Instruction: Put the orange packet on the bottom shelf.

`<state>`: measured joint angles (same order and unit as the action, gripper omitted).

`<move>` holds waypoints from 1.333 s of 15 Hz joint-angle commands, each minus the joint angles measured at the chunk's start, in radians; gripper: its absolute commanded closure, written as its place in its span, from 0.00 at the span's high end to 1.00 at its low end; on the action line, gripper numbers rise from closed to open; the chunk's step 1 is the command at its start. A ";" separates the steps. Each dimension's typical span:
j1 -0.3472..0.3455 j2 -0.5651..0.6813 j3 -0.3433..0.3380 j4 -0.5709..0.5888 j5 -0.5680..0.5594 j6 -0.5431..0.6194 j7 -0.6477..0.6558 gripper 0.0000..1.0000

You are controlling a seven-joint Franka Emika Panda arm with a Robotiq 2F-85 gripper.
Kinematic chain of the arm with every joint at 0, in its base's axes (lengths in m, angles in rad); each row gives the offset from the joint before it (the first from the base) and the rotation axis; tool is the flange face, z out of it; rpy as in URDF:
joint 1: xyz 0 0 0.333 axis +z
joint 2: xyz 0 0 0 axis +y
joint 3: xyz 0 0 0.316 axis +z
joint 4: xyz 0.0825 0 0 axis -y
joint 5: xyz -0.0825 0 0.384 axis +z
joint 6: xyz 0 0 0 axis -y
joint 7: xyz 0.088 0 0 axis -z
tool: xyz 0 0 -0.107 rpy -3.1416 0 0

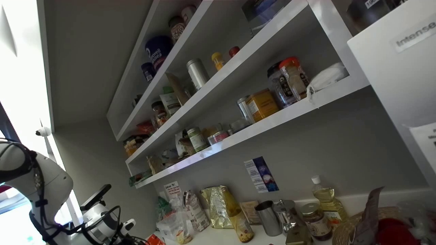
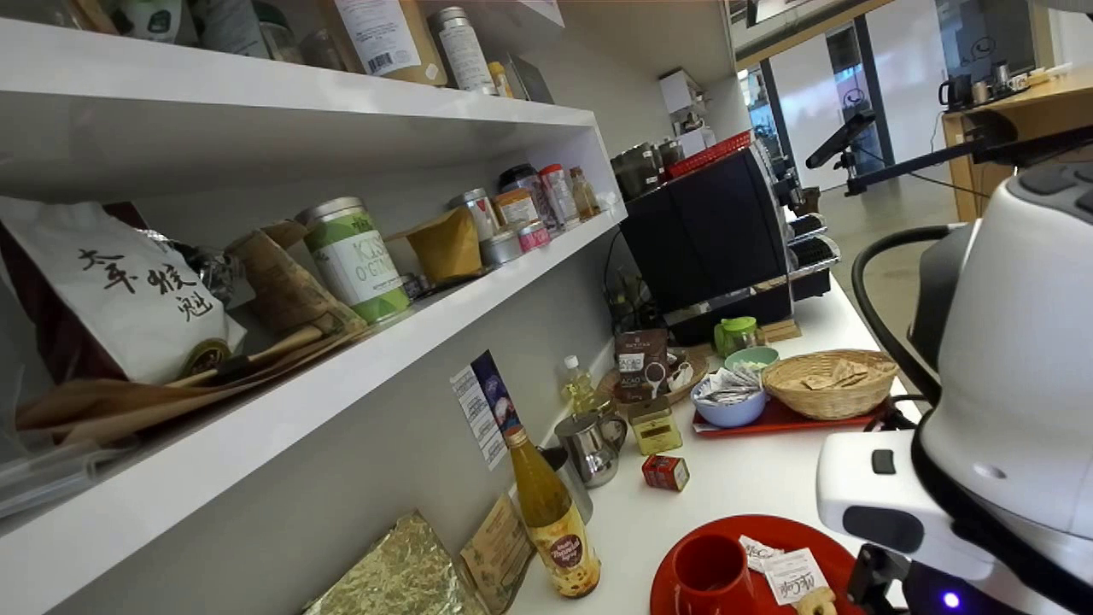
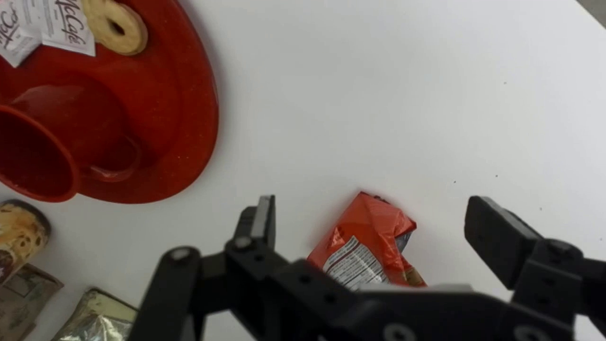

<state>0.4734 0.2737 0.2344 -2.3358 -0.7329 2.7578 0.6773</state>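
The gripper [image 3: 374,220] has its fingers spread wide apart, clamped on nothing, and in the wrist view the packet [image 3: 357,241] shows in the gap between them, lying on the counter [image 3: 360,104], its lower end hidden behind the gripper's body. It should prove light, soft and rather slick, with contents that may be brittle, so a gentle squeeze across the middle looks safer than a pinch at the folded corner. Bare counter flanks it on both sides, room enough for the fingers. The plate [image 3: 201,151] sits near, bearing the mug [image 3: 83,109], with the bottle [image 3: 21,232] beyond; a straight lift should spare all three. Farther off and higher, the shelf [image 2: 256,427] has a long front edge to clear, its top crowded with jars [image 1: 289,81] and bags, while the board [image 2: 256,84] above it will limit headroom.
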 commanded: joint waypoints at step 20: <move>0.053 0.200 -0.095 0.050 -0.317 0.204 0.257 1.00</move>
<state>0.6121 0.4429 0.0538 -2.2239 -1.2352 2.9685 1.1310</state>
